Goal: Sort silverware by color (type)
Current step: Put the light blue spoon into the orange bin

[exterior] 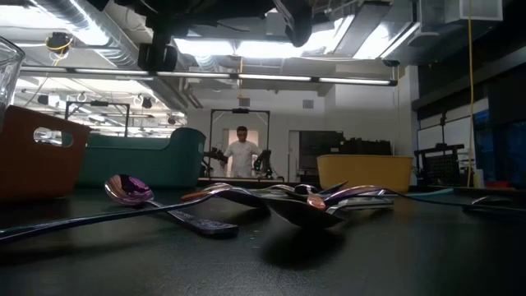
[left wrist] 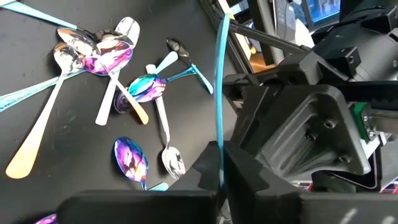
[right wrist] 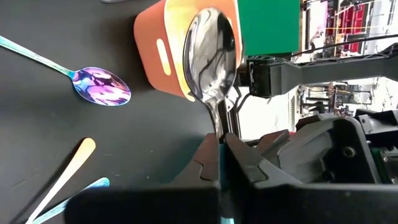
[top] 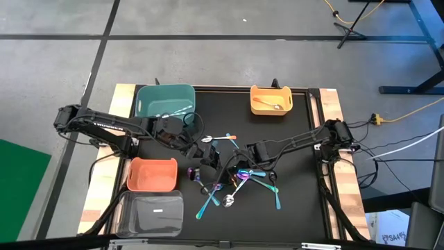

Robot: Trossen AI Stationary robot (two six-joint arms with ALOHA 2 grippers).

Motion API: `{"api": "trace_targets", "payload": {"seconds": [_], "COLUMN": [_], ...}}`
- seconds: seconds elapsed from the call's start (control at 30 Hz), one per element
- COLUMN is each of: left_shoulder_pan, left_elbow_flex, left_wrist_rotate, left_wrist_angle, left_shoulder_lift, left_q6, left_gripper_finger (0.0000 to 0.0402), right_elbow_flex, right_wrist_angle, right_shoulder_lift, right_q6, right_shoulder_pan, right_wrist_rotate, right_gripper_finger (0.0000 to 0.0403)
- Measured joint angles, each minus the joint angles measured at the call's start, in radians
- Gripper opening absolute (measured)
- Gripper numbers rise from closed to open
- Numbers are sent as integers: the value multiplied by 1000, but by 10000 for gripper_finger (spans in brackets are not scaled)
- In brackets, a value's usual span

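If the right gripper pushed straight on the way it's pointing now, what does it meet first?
Probably the orange bin: the right gripper, shut on a silver spoon, points at its wall. Depth is unclear, and the left arm sits close beside that line.

Teal handle (left wrist: 219, 93) cut off above, its bowl hidden in left gripper (left wrist: 221, 168).

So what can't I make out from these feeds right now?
- High view: the dark arms cover the middle of the spoon pile, so no full count.
- Low view: neither tool shows; the teal plastic bin and yellow plastic bin hide their contents behind their walls.
- Right wrist view: the shiny silver spoon blocks the orange plastic bin.
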Motion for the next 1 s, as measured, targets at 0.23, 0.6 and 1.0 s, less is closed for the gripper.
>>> {"api": "trace_targets", "payload": {"seconds": [0.23, 0.6, 1.0], "left_shoulder_pan": [0, 0, 0], "left_elbow_flex": [0, 0, 0], "left_wrist_rotate": [-3, -14, -20], "left_wrist_angle": [0, -2, -12], "left_shoulder_lift": [0, 0, 1], "left_q6": [0, 1, 3], "left_gripper_finger": [3, 1, 0], "right_elbow_flex": [0, 0, 0], "right_wrist_angle": [0, 0, 6], "right_shoulder_lift": [0, 0, 0], "right_q6": [0, 0, 1], "right_shoulder_pan": [0, 0, 0], "right_wrist_rotate": [0, 2, 0], "right_gripper_finger": [0, 0, 60]}}
